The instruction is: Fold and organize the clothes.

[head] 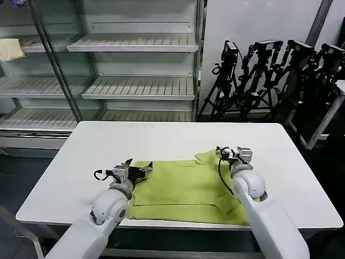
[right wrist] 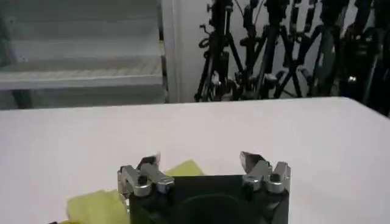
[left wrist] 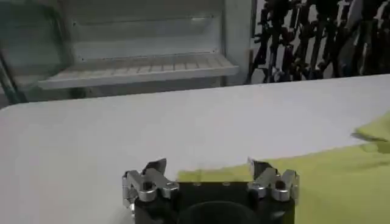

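Two grippers flank T-shirt (head: 186, 189), spread flat on near half of table (head: 178, 140), long axis running left-right. Left gripper (head: 144, 171) at far-left corner, right gripper (head: 225, 153) at far-right sleeve; both jaws spread, holding nothing. Each equally near its own corner.

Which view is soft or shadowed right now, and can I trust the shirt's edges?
Head view: even light, T-shirt edges crisp on the white table, faint shadows under both arms. Left wrist view: left gripper open, sharp; shelves behind blurred. Right wrist view: right gripper open; tripods soft, shirt corner hazy.
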Controlling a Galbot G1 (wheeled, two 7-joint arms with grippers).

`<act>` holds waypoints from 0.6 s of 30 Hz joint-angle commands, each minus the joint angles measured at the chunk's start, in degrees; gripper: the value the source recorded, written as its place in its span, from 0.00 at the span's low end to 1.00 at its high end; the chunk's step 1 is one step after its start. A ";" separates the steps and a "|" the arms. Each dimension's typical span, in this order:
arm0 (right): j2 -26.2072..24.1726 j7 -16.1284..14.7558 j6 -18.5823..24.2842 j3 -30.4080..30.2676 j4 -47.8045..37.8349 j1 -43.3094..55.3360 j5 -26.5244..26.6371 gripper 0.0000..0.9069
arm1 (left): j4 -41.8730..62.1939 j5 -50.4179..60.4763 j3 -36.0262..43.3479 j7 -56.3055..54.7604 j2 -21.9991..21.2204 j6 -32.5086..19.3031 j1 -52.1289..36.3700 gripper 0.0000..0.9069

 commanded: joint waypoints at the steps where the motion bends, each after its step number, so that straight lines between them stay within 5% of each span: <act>1: 2.01 0.41 -0.07 -2.36 -8.83 4.35 1.65 1.00 | 5.18 -1.65 2.33 -0.18 -0.54 0.10 -3.89 1.00; 3: 2.12 0.13 -0.08 -2.43 -9.02 4.42 2.28 1.00 | 5.10 -2.34 2.29 -0.11 -0.40 0.05 -3.45 1.00; 4: 2.12 0.00 -0.08 -2.46 -9.07 4.41 2.51 0.64 | 5.02 -2.40 2.28 -0.06 -0.35 0.03 -3.39 0.89; 5: 2.01 -0.40 -0.08 -2.68 -9.27 4.39 2.70 0.38 | 4.97 -2.55 2.26 -0.06 -0.24 0.02 -3.15 0.60; 6: 1.98 -0.64 -0.07 -3.01 -9.61 4.35 2.67 0.00 | 4.87 -2.68 2.23 -0.03 -0.13 0.02 -2.92 0.38; 10: 1.95 -1.26 -0.06 -3.20 -9.75 3.99 3.60 0.00 | 4.58 -3.29 2.02 0.02 0.02 0.00 -2.46 0.09; 18: 1.60 -2.53 0.00 -3.27 -8.27 3.04 4.74 0.00 | 3.50 -5.40 0.88 0.87 0.32 -0.03 -1.34 0.08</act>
